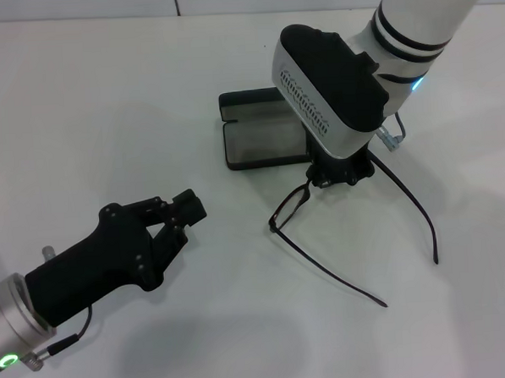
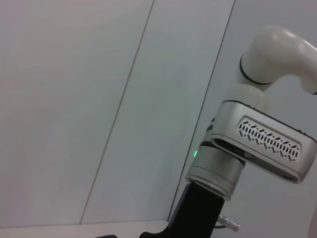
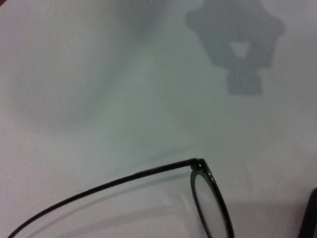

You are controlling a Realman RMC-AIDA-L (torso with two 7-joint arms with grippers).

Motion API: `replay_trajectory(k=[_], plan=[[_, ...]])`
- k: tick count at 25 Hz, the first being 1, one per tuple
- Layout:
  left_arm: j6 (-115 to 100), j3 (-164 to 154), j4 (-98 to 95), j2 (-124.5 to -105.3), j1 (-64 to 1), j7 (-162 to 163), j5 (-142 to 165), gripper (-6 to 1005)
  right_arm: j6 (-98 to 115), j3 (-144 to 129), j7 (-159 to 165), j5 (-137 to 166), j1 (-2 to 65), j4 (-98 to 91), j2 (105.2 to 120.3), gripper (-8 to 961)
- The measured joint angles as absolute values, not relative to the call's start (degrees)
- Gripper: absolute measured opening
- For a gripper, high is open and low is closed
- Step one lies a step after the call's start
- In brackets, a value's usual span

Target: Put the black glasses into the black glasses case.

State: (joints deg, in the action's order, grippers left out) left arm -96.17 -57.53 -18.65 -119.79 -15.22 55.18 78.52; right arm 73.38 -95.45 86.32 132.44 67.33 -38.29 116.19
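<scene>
Black glasses [image 1: 297, 205] lying unfolded mid-worktop [image 1: 104, 104], temple arms trailing toward near edge, front frame reaching under right pincer [image 1: 341, 172]. Right pincer hanging directly over frame; grip hidden by wrist housing, cannot tell. Black glasses case [image 1: 258, 138] sitting open just beyond, toward far edge, lining showing. Left pincer [image 1: 179, 216] hovering left of worktop's middle, fingers slightly parted, holding nothing.

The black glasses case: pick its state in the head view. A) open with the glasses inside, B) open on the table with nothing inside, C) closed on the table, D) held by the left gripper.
B: the black glasses case lies open showing bare grey lining, while the black glasses sit on the table beside it, temples unfolded.
</scene>
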Motion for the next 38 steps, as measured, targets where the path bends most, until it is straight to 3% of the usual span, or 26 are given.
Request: replay_trajectory(k=[8,14,23,28,31,32,33,38], plan=[[-96.18,-57.39,-18.36,-119.79,-15.47,55.12,78.54,98,73.61,-95.39,87.08,130.95,67.13,-38.07,116.19,35],[-96.35,-57.23,-18.37,-119.79,-15.92,55.10,78.39,98,75.83,-93.45,94.00,130.19,65.53,-41.61,116.19,35],[-100.86,-57.22,-18.86,-119.61,-17.84,55.60,74.35,99,86.58,-79.11,107.84,129.08,53.17,-63.15,116.11,35],[-105.55,-57.22,-19.16,-119.53,-19.77,55.69,72.89,99,87.99,-72.39,108.64,118.68,40.21,-74.99,115.70,35],[-108.16,-57.24,-19.86,-119.55,-22.08,56.48,72.80,82,87.82,-71.78,107.91,115.85,36.90,-77.02,115.67,35],[-108.63,-57.25,-20.03,-119.59,-22.72,56.77,72.77,77,86.05,-71.44,103.85,107.35,28.73,-79.73,115.73,35],[-109.31,-57.28,-20.16,-119.66,-23.59,57.18,72.77,72,85.17,-71.35,101.10,102.07,25.49,-79.65,115.73,35],[-111.08,-57.72,-20.06,-119.73,-27.60,58.81,72.94,44,84.83,-71.05,94.22,91.92,21.94,-74.11,115.74,35]])
